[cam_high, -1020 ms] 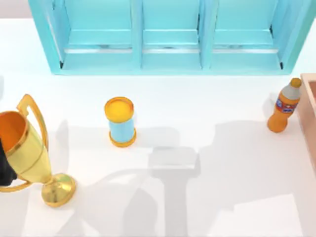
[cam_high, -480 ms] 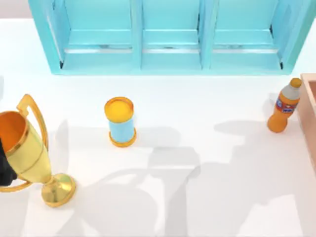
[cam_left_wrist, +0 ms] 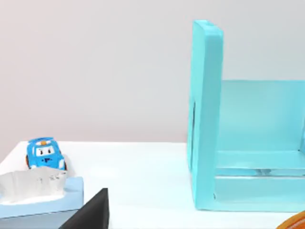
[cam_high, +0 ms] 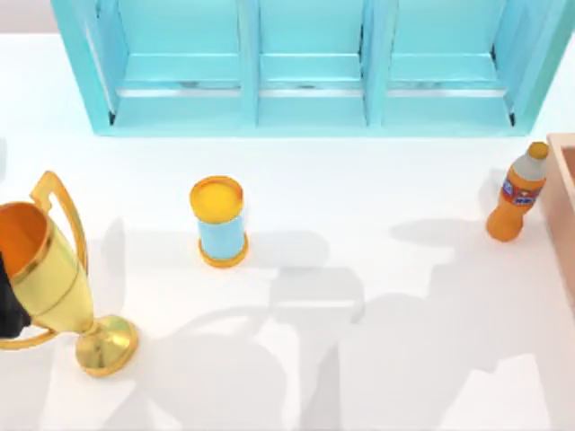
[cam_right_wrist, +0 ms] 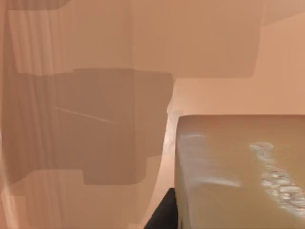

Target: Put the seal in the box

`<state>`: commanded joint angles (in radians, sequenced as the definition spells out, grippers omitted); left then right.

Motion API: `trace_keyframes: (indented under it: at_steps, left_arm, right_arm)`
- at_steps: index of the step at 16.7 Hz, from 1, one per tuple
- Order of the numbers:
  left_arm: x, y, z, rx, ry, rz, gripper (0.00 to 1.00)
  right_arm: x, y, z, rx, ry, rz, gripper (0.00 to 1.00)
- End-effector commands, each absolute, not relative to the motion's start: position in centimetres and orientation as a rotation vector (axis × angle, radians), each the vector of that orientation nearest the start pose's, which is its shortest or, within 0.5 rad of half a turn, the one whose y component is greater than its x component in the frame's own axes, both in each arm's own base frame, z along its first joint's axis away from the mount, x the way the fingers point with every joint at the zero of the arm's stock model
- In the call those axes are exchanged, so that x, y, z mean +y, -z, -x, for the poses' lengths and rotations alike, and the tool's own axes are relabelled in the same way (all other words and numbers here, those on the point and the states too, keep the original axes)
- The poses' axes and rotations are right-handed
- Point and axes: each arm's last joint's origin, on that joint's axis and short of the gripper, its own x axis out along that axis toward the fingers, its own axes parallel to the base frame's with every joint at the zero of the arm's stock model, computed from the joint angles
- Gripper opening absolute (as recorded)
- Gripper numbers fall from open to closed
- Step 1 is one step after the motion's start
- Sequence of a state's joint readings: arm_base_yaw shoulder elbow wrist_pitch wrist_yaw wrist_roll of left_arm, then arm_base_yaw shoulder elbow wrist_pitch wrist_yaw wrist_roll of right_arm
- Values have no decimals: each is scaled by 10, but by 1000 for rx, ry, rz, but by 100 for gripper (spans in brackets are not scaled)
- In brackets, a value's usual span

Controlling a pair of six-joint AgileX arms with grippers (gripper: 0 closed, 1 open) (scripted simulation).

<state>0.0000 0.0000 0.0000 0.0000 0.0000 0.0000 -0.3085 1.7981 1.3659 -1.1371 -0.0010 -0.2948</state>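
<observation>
**Seal hangs close above the box interior**

The white desk [cam_high: 359, 197] fills the top view, with the turquoise shelf cabinet [cam_high: 310, 67] at 12 o'clock. The box [cam_high: 564, 211] shows as a pinkish-tan wall at 3 o'clock on the right edge; in the right wrist view its inner walls [cam_right_wrist: 95, 95] carry blocky shadows. A gold trophy [cam_high: 54, 278] leans at 8 o'clock. A blue can [cam_high: 218, 222] with orange ends stands upright just left of centre, and an orange bottle [cam_high: 517, 193] stands just beside the box. The seal [cam_right_wrist: 240, 171], brown with pale markings, sits close under the right wrist camera against the box's inside. Whether either gripper is open or closed cannot be told.
</observation>
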Motion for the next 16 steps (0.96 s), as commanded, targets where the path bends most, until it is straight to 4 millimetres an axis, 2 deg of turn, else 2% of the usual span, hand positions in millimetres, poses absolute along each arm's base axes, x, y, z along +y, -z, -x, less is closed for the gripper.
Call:
trace_keyframes:
  at_steps: [10,16]
  left_arm:
    - [-1,-160,-106,0,0,0,100]
    - [-1,-160,-106,0,0,0,100]
  right_arm:
    - [-98,-210,-318,1569,7,-9,98]
    - [-98,-210,-318,1569,7,-9,100]
